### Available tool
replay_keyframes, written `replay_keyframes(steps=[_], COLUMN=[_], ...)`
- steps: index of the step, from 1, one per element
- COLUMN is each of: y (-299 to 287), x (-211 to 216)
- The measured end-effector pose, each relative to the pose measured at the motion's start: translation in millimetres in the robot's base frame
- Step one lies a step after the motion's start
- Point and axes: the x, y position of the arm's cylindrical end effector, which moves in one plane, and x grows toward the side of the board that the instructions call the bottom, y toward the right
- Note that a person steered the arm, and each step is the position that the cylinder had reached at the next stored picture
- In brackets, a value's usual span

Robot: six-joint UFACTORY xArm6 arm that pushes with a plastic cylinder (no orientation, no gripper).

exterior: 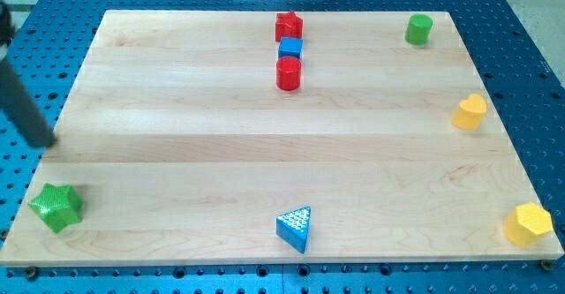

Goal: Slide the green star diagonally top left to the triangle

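The green star [56,207] lies near the board's bottom left corner. The blue triangle [295,228] lies at the bottom middle of the board, far to the star's right. My rod comes in from the view's upper left, and my tip [44,143] is moving at the board's left edge, above the green star and apart from it.
A red star [289,26], a blue cube [290,48] and a red cylinder [289,73] stand in a column at the top middle. A green cylinder [418,29] is at the top right. Two yellow blocks [470,112] [528,224] sit along the right edge of the wooden board [177,153].
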Motion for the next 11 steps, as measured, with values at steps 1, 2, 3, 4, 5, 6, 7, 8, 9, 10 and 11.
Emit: replay_keyframes(steps=[1, 2, 3, 4, 5, 6, 7, 8, 9, 10, 11], y=[0.2, 0.3, 0.3, 22.9, 87.8, 103.4, 103.4, 103.3, 94.2, 71.9, 68.6], x=[75.2, 106.9, 106.9, 103.8, 84.2, 74.1, 69.0, 25.2, -13.3, -16.3, -19.6])
